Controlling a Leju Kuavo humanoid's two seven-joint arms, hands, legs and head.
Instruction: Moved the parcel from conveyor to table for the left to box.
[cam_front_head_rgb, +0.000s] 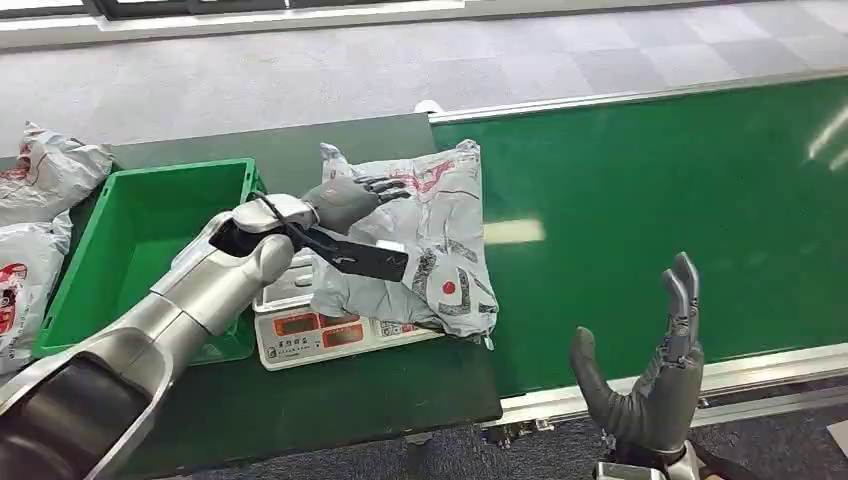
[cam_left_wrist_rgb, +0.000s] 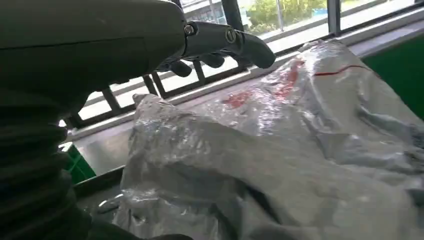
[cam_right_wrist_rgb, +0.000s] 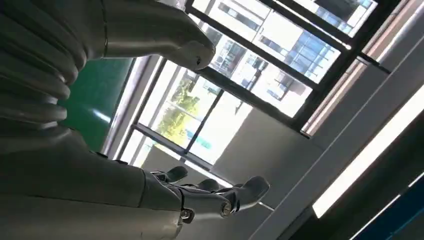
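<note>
Nearest the camera, at the lower right of the head view, the right hand (cam_front_head_rgb: 650, 385) stands upright over the near rail of the conveyor (cam_front_head_rgb: 660, 190), fingers spread and holding nothing; its wrist view looks up at windows past those same splayed fingers (cam_right_wrist_rgb: 220, 192). It is well apart from the parcel.

Moving up to mid-frame, the left arm reaches in from the lower left across the counter (cam_front_head_rgb: 330, 395). The parcel (cam_front_head_rgb: 425, 240), a crumpled grey mailer, lies on a small scale (cam_front_head_rgb: 320, 330) at the centre, its right edge spilling onto the belt. Its long axis runs away from the robot, near to far.

The left hand (cam_front_head_rgb: 355, 198) is plainly the nearer one: it sits over the parcel's far left corner, fingers extended and apart, gripping nothing. The left wrist view shows the fingers (cam_left_wrist_rgb: 235, 42) raised just above the plastic, so contact cannot be confirmed.

Left of the hand sits the green box (cam_front_head_rgb: 140, 240), just beside the scale. The coming grasp looks to turn on closing downward onto the parcel, then carrying it leftward.
</note>
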